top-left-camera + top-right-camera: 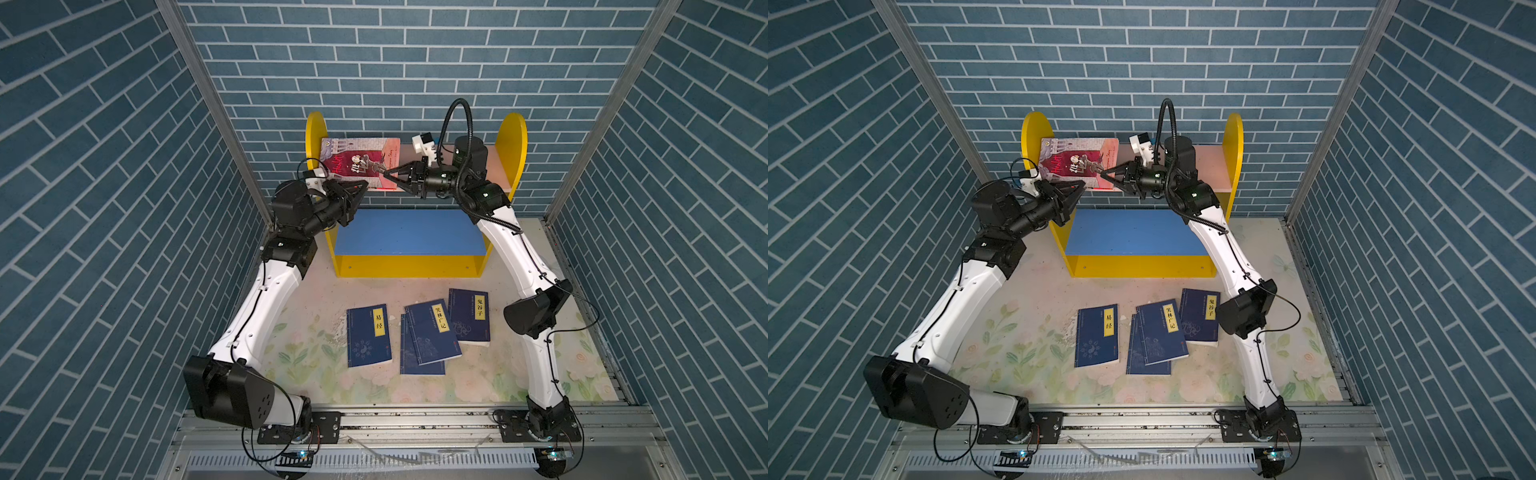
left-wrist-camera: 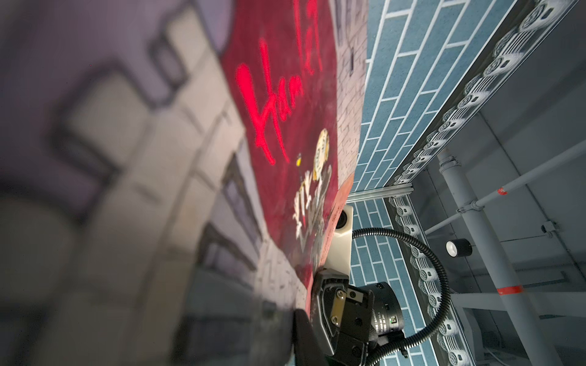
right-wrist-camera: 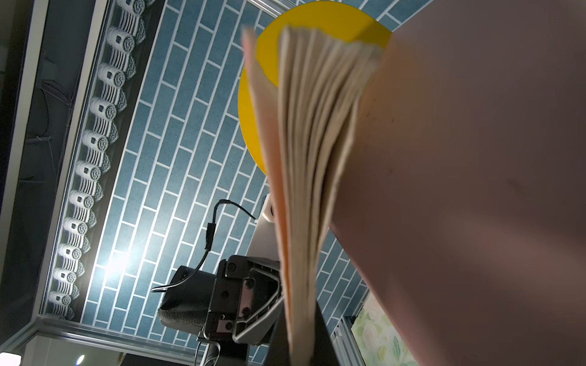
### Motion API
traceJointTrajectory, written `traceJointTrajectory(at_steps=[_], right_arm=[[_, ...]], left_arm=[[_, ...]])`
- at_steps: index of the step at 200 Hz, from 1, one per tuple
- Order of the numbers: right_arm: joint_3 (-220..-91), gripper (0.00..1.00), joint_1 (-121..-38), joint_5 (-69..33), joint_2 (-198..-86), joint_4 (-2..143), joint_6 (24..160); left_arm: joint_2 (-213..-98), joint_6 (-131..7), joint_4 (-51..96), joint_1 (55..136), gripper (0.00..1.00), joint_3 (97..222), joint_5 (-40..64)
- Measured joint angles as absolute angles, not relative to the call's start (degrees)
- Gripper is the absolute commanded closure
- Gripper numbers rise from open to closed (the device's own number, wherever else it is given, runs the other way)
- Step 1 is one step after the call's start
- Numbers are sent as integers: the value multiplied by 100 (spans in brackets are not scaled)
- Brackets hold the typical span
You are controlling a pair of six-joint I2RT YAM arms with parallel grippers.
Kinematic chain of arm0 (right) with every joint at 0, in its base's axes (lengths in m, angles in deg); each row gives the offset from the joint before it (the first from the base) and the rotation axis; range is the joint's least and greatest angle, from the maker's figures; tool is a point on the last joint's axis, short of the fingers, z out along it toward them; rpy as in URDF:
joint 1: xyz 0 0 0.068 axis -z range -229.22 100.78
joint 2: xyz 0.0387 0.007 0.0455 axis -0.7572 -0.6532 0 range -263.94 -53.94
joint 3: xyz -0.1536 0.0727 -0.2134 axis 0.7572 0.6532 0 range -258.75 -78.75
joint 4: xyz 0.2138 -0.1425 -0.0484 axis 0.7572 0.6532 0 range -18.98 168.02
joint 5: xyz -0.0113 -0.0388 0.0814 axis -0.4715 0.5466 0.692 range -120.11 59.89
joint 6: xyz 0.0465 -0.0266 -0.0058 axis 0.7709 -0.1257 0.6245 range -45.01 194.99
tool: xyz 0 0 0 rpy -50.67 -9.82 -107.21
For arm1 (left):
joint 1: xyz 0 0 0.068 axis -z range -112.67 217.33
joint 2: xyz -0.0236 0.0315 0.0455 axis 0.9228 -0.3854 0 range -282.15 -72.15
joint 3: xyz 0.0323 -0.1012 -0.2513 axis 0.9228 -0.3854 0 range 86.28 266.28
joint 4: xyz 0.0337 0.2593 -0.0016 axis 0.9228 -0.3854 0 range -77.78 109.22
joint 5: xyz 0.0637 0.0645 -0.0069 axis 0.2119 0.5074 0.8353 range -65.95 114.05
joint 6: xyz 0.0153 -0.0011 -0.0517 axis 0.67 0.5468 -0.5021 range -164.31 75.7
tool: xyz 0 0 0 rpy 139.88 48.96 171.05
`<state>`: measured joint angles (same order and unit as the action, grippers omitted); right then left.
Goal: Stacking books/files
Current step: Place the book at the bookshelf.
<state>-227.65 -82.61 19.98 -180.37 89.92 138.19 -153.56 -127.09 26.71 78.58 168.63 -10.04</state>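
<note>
Nearest you, the four navy paperbacks (image 1: pixel 369 336) lay flat on the flowered table (image 1: pixel 316 374), yellow title strips up and the middle two overlapping. Neither arm was anywhere near them.

Back past the blue lower shelf (image 1: pixel 409 232), there was the action. The Hamlet paperback (image 1: pixel 357 160) sat up on the pink upper shelf (image 1: pixel 496 166). It was at the left end, just beside the yellow end panel (image 1: pixel 314 137), with its cover tipped toward the top views. You had it from both sides.

Your left arm (image 1: pixel 257 316) had its jaws closed at the middle of the book's near edge, and they looked to be pinching that edge. Your right arm (image 1: pixel 511 253) had its jaws clamped on the near right corner. The right wrist view showed the cream pages (image 3: pixel 317 142) fanning loose away from that pinch.

So the book lay mostly behind the two sets of jaws, which pointed at each other along its near edge. Its long axis seemed to run across the shelf, panel to panel. Neither arm was nearer; both were touching it. To my eye the next move hinged on that shared edge: let one side go too soon and a thin, floppy book could twist.

It looked soft, with a red curtain, grey stonework, a pale figure and a scrawled red title (image 2: pixel 279 104).
</note>
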Motion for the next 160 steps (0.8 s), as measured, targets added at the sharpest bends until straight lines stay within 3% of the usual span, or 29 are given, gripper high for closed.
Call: traceJointTrajectory(at_steps=[19, 51, 92, 160], right_arm=[[-22765, 100, -8258, 2002, -18039, 8990, 13825], [-22765, 77, -8247, 1995, -18039, 8985, 13847], [-22765, 57, -8213, 1993, -18037, 9062, 13850], [-22588, 50, -7998, 1488, -17589, 9969, 13404]], left_arm=[[-15360, -12766, 2691, 7858, 100, 16863, -1001], [-15408, -12842, 2739, 7867, 100, 16880, -993], [-15552, -12986, 2772, 7895, 100, 17053, -929], [-15730, -13111, 2678, 7960, 100, 17396, -916]])
